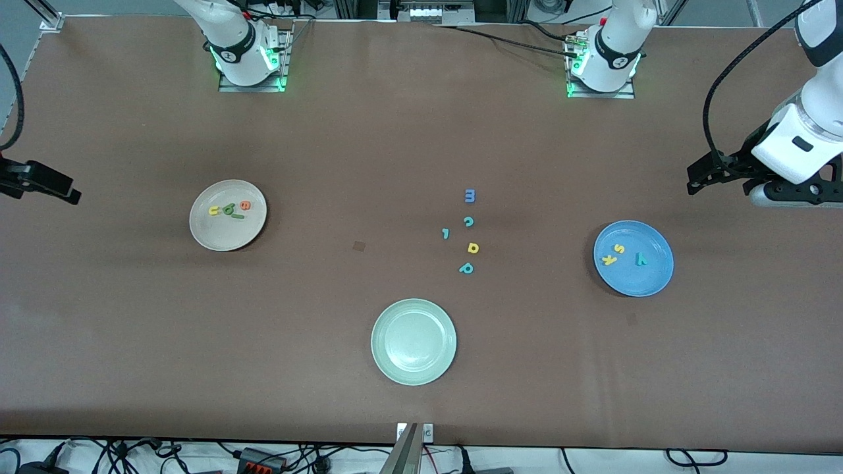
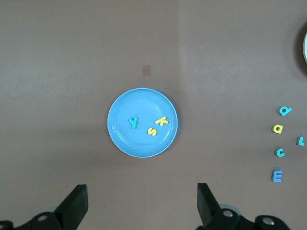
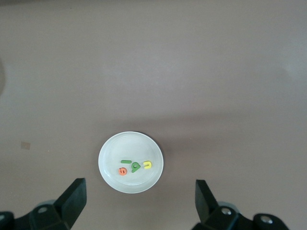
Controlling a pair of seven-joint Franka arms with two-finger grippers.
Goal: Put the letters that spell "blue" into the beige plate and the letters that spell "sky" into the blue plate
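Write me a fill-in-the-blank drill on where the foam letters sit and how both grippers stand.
1. The yellow s, yellow k and teal y lie in the ____ plate.
2. The beige plate holds ____ letters.
3. The pale green plate holds ____ letters.
4. The left gripper and right gripper both stand ____.

Missing words: blue; four; no; open

You are looking at wide bare table (image 1: pixel 329 131) between the beige plate (image 1: pixel 204 234) and the blue plate (image 1: pixel 652 276); only a loose cluster of letters (image 1: pixel 467 232) and the pale green plate (image 1: pixel 442 359) are sitting mid-table. Both pincers, left (image 1: pixel 698 179) and right (image 1: pixel 62 191), are hanging wide open over the table ends, leaving the middle unblocked
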